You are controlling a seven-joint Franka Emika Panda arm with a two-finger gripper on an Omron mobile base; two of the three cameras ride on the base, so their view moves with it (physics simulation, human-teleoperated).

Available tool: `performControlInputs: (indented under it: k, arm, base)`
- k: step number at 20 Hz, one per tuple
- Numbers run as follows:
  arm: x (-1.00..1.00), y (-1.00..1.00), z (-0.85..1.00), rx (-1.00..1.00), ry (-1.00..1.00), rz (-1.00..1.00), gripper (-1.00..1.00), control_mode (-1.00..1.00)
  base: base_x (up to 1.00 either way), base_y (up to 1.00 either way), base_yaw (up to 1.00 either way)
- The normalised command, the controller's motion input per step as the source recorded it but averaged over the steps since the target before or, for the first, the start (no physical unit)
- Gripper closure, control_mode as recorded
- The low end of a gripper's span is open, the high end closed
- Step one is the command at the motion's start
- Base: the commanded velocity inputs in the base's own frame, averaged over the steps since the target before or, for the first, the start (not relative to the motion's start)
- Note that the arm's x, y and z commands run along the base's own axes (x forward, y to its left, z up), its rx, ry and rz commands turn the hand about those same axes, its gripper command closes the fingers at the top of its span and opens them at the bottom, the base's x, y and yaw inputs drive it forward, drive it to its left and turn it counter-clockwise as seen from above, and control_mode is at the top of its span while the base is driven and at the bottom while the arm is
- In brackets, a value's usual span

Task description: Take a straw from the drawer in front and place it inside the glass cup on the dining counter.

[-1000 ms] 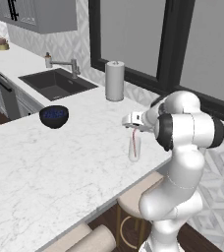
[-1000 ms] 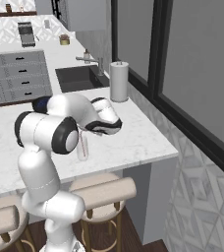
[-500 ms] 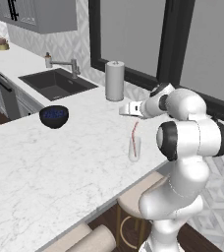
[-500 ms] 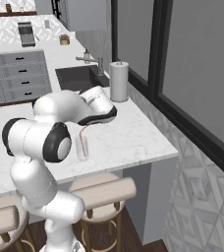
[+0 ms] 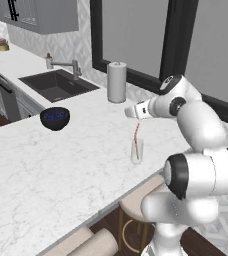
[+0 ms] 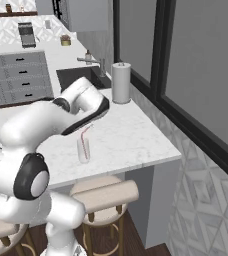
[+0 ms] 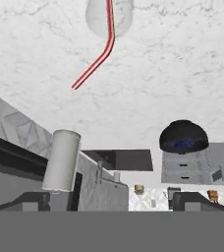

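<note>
The pink-red straw (image 5: 136, 134) (image 6: 85, 137) (image 7: 107, 44) leans inside the clear glass cup (image 5: 137, 152) (image 6: 83, 151) (image 7: 95, 18), its upper end sticking out well above the rim. The cup stands upright on the white marble dining counter (image 5: 61, 170) (image 6: 131, 140), near its front edge. My gripper (image 5: 128, 113) hovers just above and a little left of the straw's top. It is open, holds nothing and is clear of the straw. Grey drawer fronts (image 6: 18, 75) with black handles sit across the room, and I cannot tell which one is the task's drawer.
A grey-white cylinder roll (image 5: 116, 81) (image 6: 121, 82) (image 7: 61, 160) stands behind the cup by the dark window. A dark blue bowl (image 5: 55, 118) (image 7: 183, 138) rests to the left, with the sink (image 5: 56, 85) beyond it. Beige stools (image 5: 136, 200) (image 6: 103, 192) tuck under the counter edge.
The gripper has lifted a little off the straw and the arm's elbow has swung out to the side. The straw and cup have stayed where they were.
</note>
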Motion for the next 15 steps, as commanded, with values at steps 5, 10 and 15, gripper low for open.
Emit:
performControlInputs:
  k: [5, 10, 15]
  arm:
    - [-0.98, 0.02, 1.00, -0.38, -0.31, 0.15, -1.00, -1.00]
    - [-1.00, -0.10, 0.60, -0.08, -0.54, 0.03, -1.00, -1.00]
    - [-1.00, -0.35, 0.10, 0.00, -0.49, 0.00, -1.00, -1.00]
  base:
    - [0.00, 0.00, 0.00]
    - [0.00, 0.00, 0.00]
    - [0.00, 0.00, 0.00]
